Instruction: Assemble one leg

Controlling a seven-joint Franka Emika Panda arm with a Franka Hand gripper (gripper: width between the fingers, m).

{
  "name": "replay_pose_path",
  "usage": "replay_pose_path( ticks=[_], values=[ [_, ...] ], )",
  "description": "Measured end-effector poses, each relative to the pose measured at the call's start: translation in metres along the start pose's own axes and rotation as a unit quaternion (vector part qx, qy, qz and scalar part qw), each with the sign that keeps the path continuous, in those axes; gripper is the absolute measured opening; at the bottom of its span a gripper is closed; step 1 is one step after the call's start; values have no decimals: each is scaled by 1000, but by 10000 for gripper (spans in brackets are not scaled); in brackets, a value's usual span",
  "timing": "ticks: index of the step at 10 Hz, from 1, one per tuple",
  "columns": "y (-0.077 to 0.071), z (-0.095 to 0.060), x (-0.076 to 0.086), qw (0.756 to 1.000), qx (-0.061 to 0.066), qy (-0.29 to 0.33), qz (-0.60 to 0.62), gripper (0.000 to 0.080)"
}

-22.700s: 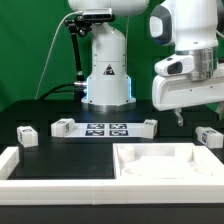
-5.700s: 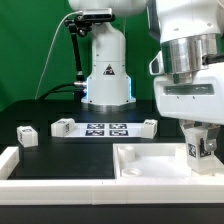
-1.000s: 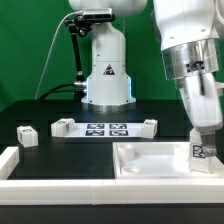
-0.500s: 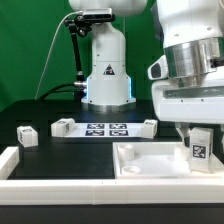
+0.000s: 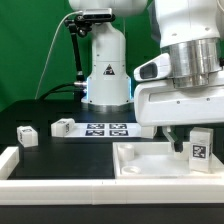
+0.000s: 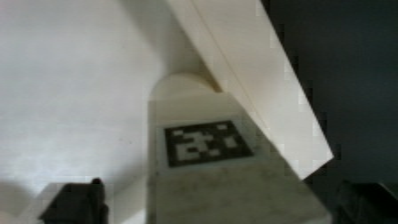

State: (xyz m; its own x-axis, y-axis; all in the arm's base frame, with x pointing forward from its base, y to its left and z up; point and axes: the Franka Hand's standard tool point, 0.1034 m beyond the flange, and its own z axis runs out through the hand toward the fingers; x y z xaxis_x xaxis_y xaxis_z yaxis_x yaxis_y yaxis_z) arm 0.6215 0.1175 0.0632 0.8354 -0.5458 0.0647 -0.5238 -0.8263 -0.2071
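A leg (image 5: 200,149), a small white block with a black-and-white tag, stands upright at the near right corner of the large white panel (image 5: 150,165). My gripper (image 5: 197,141) hangs over it, one dark finger (image 5: 178,141) showing to the exterior view's left of the leg. In the wrist view the leg (image 6: 210,150) lies between the two dark fingertips (image 6: 75,201) of my gripper (image 6: 217,205), with a gap on at least one side. The jaws are open around it. Two more legs (image 5: 25,135) (image 5: 63,126) lie on the table at the left.
The marker board (image 5: 105,128) lies in front of the robot base (image 5: 106,70). A white raised frame (image 5: 50,186) runs along the front and left edges. The gripper body hides the table behind the panel's right part.
The wrist has straightened from a tilt and turned, its white body swinging toward the exterior view's left. The leg lay on its side beside the panel earlier and now stands upright at the panel's corner.
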Motion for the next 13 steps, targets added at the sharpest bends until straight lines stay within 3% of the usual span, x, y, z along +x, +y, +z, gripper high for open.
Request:
replay_pose_path(
  ticks=[1,3,6,8,11,13],
  values=[
    [0,0,0,1000,0,0,0,640],
    [2,0,2,1000,-1,1,0,297],
    [3,-1,3,1000,-2,3,29,297],
    [4,-1,3,993,7,18,120,297],
    [6,-1,3,952,16,11,307,297],
    [6,0,2,889,26,0,458,297]
  ],
)
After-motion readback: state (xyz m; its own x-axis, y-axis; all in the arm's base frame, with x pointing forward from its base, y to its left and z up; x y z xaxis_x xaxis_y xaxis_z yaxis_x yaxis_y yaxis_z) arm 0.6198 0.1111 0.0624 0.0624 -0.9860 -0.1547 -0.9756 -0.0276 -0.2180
